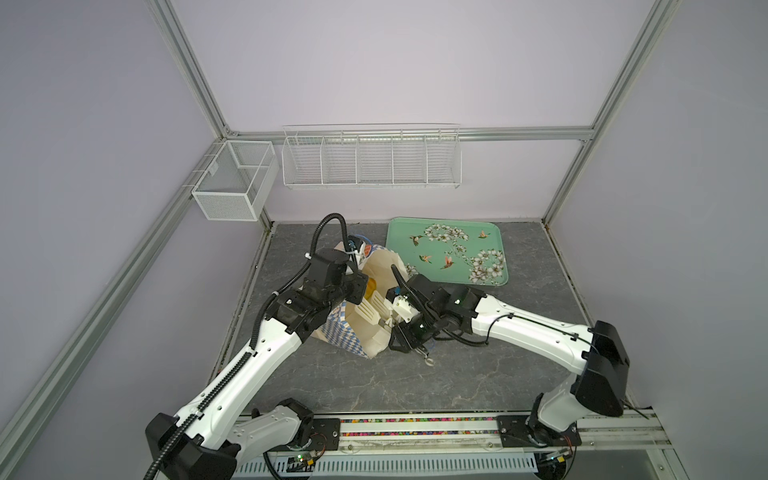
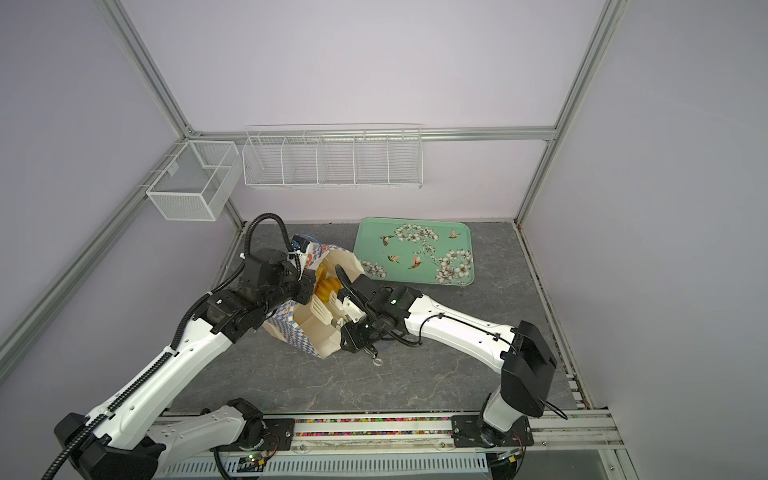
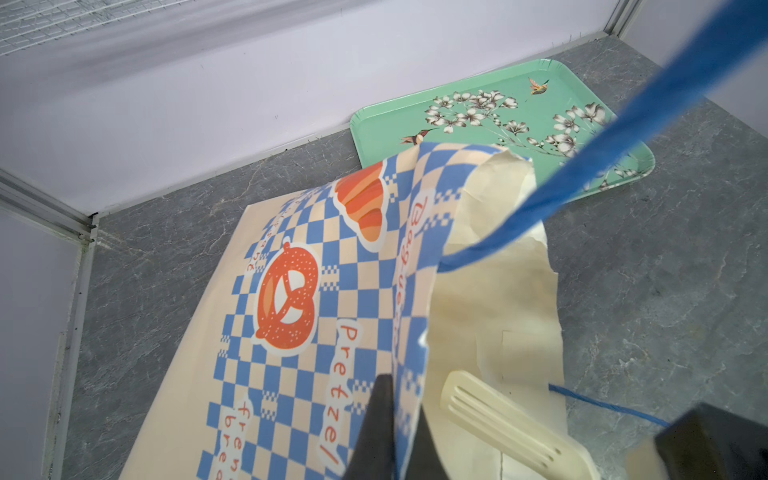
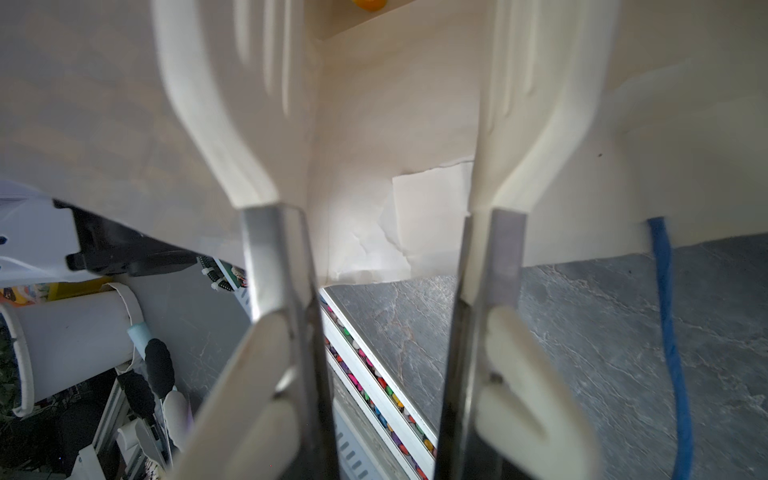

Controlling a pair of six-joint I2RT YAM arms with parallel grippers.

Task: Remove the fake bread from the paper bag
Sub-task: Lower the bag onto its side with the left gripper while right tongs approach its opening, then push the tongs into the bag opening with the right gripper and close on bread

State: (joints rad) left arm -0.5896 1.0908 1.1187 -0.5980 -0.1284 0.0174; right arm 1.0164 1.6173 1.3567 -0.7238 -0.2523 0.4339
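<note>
grey marbled tabletop (image 1: pixel 457 374) is carrying the paper bag (image 1: pixel 345 334) in both top views, the fake bread (image 2: pixel 323 286) lying deep inside it, the tongs (image 1: pixel 368 313) reaching into its mouth. in the left wrist view the left gripper (image 3: pixel 399 415) is pinching the bag's rim tight. in the right wrist view the right gripper (image 4: pixel 386 374) is clasping the tongs, blades standing wide apart inside the bag.

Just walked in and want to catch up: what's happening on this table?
The left gripper pinches the rim of the paper bag, holding it open. The right gripper holds tongs, their cream heads spread inside the bag, not yet gripping the fake bread deeper in. No bread lies on the green flowered tray.
</note>
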